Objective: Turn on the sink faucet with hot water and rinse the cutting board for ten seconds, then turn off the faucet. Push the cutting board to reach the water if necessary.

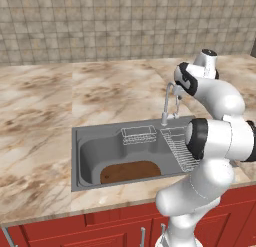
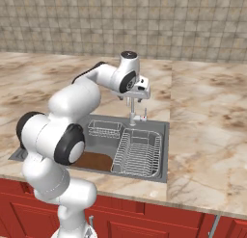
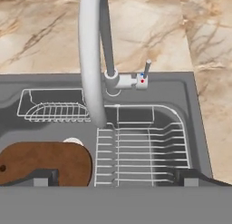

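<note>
Sink (image 3: 199, 128), faucet (image 3: 90, 60) beyond spread jaws

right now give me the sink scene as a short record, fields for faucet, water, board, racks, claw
faucet: sink faucet stands at the back rim of the sink, spout arched over the basin, small lever on its base
water: no stream visible
board: cutting board lies flat on the basin floor, front left, not under the spout
racks: wire dish rack fills the right part of the basin; small wire basket at the back wall
claw: claw open, above the sink near the faucet, holding nothing
</note>
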